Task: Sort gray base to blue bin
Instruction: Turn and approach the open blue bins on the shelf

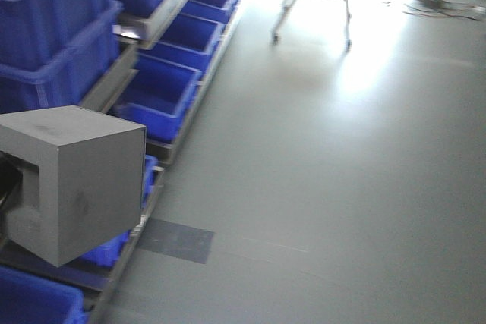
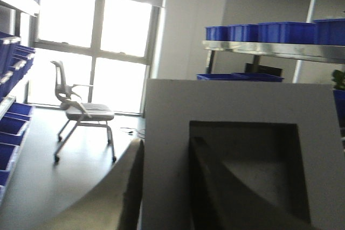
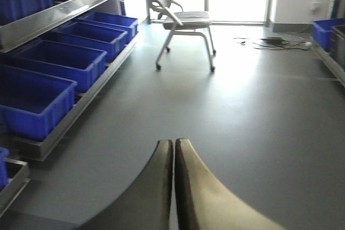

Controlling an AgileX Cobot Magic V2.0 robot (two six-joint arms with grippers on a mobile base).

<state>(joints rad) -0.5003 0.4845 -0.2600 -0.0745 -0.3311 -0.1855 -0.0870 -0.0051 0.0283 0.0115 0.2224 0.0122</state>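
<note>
The gray base [image 1: 76,184] hangs in the air at the left of the front view, a matte light-gray cube with its recessed face turned left. In the left wrist view the gray base [image 2: 237,106] fills the lower right of the frame. My left gripper [image 2: 167,144] is shut on one wall of it, with one finger [image 2: 121,187] outside and the other finger [image 2: 215,181] inside the square recess. My right gripper [image 3: 173,143] is shut with nothing in it, above bare floor. Several blue bins [image 1: 152,123] line the rack on the left; I cannot tell which is the task's blue bin.
A metal rack [image 1: 171,17] with stacked blue bins [image 1: 53,28] runs along the left. More low blue bins [image 3: 38,117] sit on its bottom shelf. A wheeled chair [image 3: 183,20] stands by the bright window, with cables [image 3: 269,41] on the floor beyond it.
</note>
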